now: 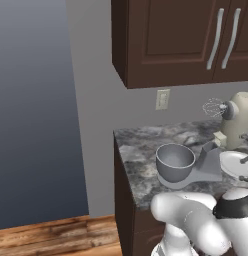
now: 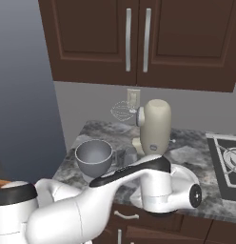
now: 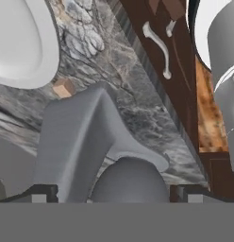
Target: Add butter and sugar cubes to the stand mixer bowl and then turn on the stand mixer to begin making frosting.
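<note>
Empty grey stand mixer bowl upright on cream stand mixer's flat base.

light: even, soft, rendered | shadows: faint | glare: none | focus: slightly soft, low-resolution

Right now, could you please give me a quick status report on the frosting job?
Gripper open, holding nothing, above the mixer's grey base. Stand mixer bowl looks empty. Small tan cube on counter beside white plate.
</note>
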